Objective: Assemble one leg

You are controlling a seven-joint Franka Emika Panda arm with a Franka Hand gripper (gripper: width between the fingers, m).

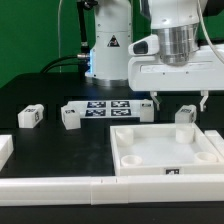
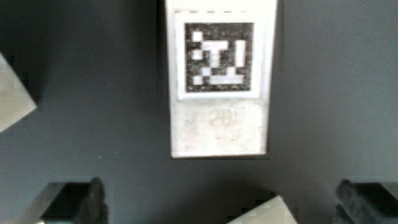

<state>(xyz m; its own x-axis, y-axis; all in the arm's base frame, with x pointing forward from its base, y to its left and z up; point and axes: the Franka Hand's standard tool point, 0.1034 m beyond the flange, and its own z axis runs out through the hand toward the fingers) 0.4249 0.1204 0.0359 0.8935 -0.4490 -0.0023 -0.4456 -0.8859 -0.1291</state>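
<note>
My gripper point(image 1: 181, 103) hangs open and empty above the table, just behind the large white tray point(image 1: 130, 152). A leg point(image 1: 186, 115), a small white block with a black-and-white tag, stands below and between the fingers point(image 1: 158, 103) in the exterior view. In the wrist view the same leg point(image 2: 222, 85) lies ahead of the open gripper point(image 2: 217, 203), not between the dark fingertips point(image 2: 71, 200). Three more legs sit on the table: one point(image 1: 30, 116) at the exterior view's left, one point(image 1: 70, 117) beside the marker board, one point(image 1: 141, 108) at the board's other end.
The marker board point(image 1: 105, 107) lies flat in the middle. Long white bars point(image 1: 60, 186) run along the front edge. A white piece point(image 1: 4, 150) sits at the exterior view's left edge. A corner of the tray point(image 2: 276, 212) shows between the fingers in the wrist view.
</note>
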